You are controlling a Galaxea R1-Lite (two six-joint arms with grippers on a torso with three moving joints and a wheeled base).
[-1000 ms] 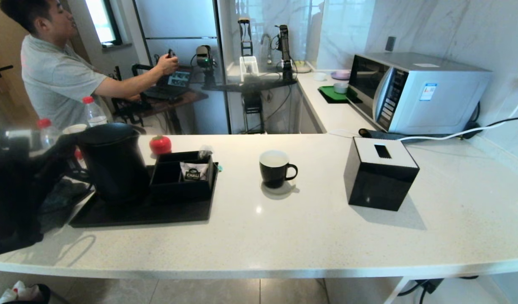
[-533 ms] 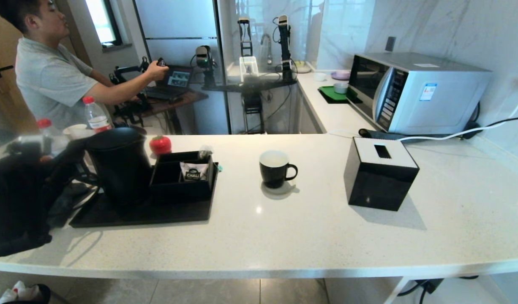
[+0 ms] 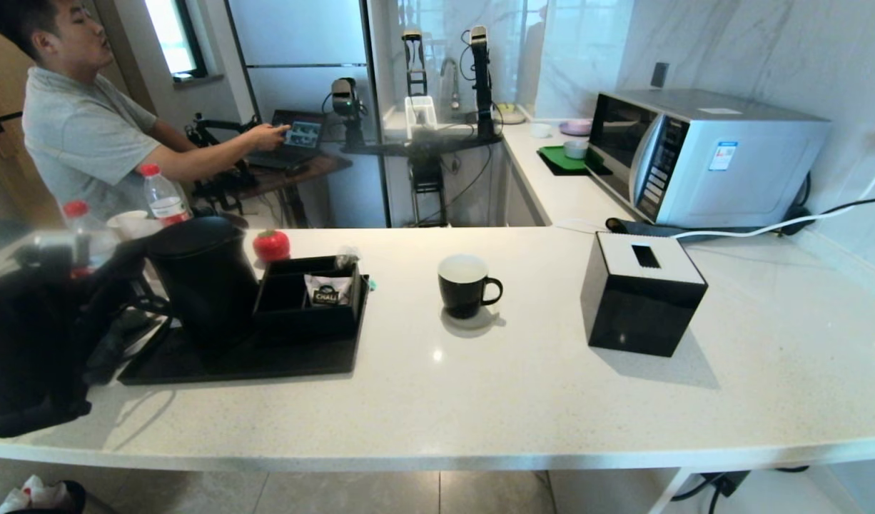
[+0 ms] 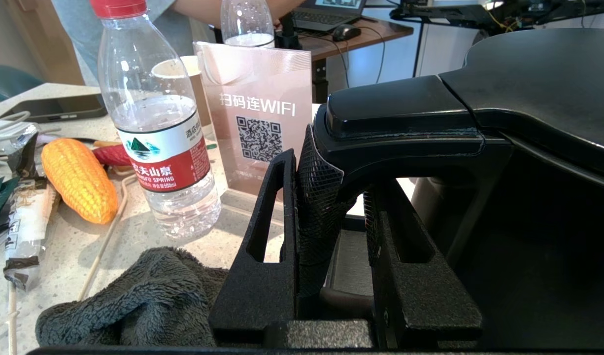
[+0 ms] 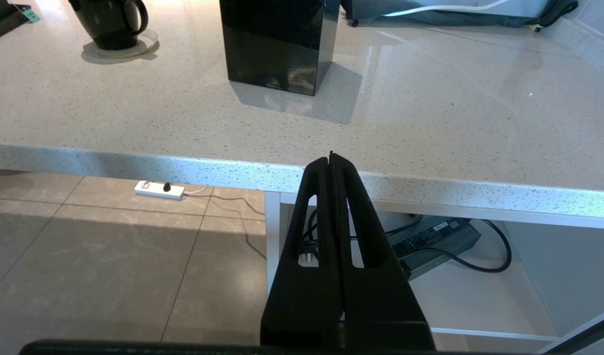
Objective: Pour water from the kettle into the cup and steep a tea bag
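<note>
Our left claw grips the kettle handle; the cup stands well to its right on the desk. Right claw closed, parked.

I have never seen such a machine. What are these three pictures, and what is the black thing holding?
A two-armed robot photographs its own work. The head camera looks down on a white counter with a black mug, a tissue box, a microwave and a tray. The left wrist camera shows the left gripper clamped on the handle of the black kettle, beside a water bottle. The right wrist camera shows the right gripper, shut and empty, parked just out past the counter edge.
</note>
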